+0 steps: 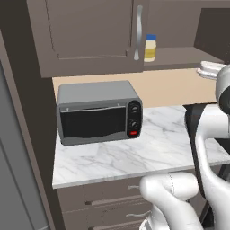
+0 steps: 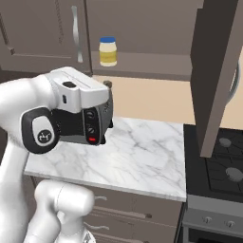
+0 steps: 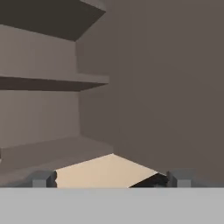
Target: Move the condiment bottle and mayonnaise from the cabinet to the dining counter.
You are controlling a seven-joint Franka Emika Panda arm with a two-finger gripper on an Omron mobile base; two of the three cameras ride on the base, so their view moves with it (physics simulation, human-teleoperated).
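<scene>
A: Location of mayonnaise (image 1: 150, 48)?

B: Upright on the lower shelf of the open cabinet (image 1: 90, 31), just right of the closed door's silver bar handle (image 1: 138, 32). Long axis vertical. Well above the grey toaster oven (image 1: 99, 111) on the marble bench (image 1: 134, 152).

A: Relation to fingers (image 3: 111, 179)?

B: Spread to full width, holding nothing. Aimed into the bare right end of the cabinet interior; in the hand view, jar off to the left of the tips. Judged requirement: shift left along the shelf before closing.

A: Materials and shapes?

B: Tallish round jar, pale cream contents, blue screw lid, yellowish label; smooth, likely rigid. Matte grey-brown shelf boards. Condiment bottle: cannot tell.
</scene>
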